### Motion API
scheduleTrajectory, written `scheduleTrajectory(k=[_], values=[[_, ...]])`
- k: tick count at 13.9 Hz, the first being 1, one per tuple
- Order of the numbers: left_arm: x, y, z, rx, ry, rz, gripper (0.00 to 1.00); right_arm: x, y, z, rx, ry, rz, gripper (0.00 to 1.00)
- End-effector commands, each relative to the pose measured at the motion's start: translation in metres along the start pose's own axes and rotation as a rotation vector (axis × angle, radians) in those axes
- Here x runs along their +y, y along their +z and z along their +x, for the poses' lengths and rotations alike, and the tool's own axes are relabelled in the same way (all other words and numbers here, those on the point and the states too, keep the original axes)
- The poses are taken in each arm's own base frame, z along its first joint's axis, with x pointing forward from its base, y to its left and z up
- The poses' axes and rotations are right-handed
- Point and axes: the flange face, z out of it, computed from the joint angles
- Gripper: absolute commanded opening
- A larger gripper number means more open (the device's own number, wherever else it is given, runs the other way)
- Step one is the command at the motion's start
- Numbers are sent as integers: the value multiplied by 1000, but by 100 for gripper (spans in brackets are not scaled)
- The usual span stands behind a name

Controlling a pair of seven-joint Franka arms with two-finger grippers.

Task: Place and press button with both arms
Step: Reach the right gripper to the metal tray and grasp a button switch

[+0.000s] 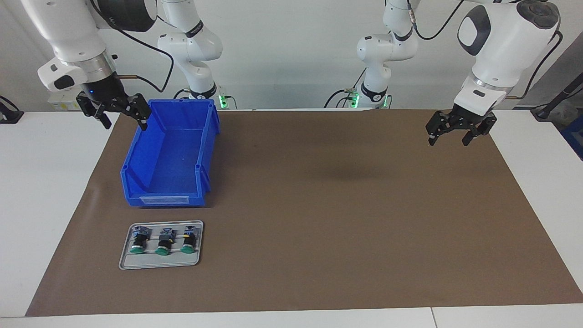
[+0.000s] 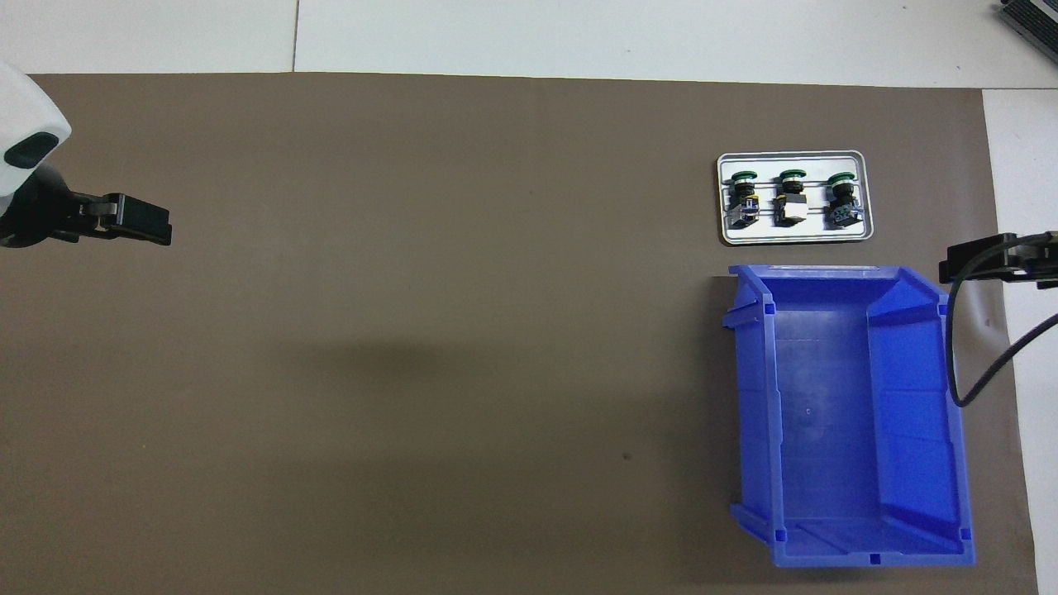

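Observation:
Three buttons with green caps lie side by side on a small grey tray (image 1: 159,261) (image 2: 793,234): one (image 1: 138,241) (image 2: 841,198), the middle one (image 1: 164,241) (image 2: 791,198) and a third (image 1: 189,239) (image 2: 744,195). The tray sits on the brown mat, farther from the robots than the blue bin. My right gripper (image 1: 124,121) (image 2: 950,268) hangs open and empty by the bin's end nearest the tray. Over the mat's edge at the left arm's end, my left gripper (image 1: 448,139) (image 2: 157,226) hangs open, holding nothing. Both are well above the table and away from the buttons.
An empty blue bin (image 1: 164,193) (image 2: 754,397) stands on the brown mat (image 1: 319,205) between the right arm's base and the tray. White table borders the mat on all sides but the robots'.

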Motion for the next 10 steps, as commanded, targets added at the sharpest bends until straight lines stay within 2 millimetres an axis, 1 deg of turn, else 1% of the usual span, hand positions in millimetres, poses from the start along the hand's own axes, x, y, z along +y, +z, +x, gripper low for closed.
scheduleTrajectory(k=[1, 3, 4, 5, 6, 8, 10], values=[[-2, -3, -9, -2, -10, 21, 100, -3, 34, 28, 42, -4, 1, 100], [-2, -3, -9, -2, -10, 21, 100, -3, 68, 66, 85, 0, -1, 100], [-2, -3, -9, -2, -10, 21, 100, -3, 94, 85, 93, -4, -7, 100], [-2, -3, -9, -2, -10, 21, 100, -5, 113, 105, 120, -23, -10, 100], [-2, -3, -9, -2, -10, 21, 100, -8, 137, 122, 134, -22, -3, 100], [-2, -3, -9, -2, -10, 21, 100, -15, 175, 143, 164, 2, 43, 100], [-2, -3, -9, -2, -10, 21, 100, -17, 210, 154, 194, 35, 77, 100]])
